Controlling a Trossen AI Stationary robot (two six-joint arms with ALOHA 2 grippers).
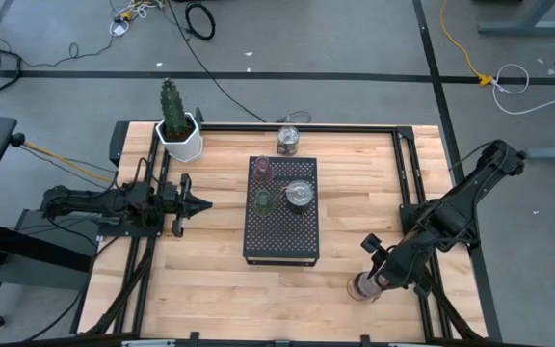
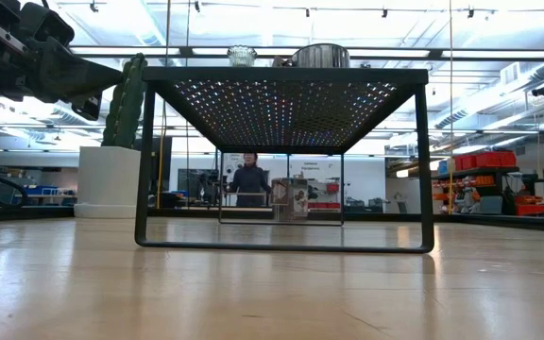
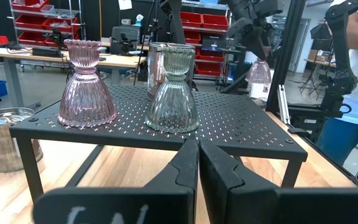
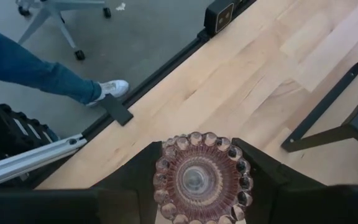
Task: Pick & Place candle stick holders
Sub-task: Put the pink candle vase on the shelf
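holders crowd rack (image 1: 280, 241), surrounding tabletop (image 1: 210, 280) open

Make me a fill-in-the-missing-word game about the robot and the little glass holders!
1. The right gripper is closed around a ____ candle holder.
2. The black mesh rack carries ____ holders.
3. The cactus stands in a ____ pot.
4. The left gripper's fingers are ____.

Missing words: pink; two; white; shut

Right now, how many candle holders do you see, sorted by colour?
Pink: 2, one on the black rack at, one between the right gripper fingers
Green: 1
Total: 3
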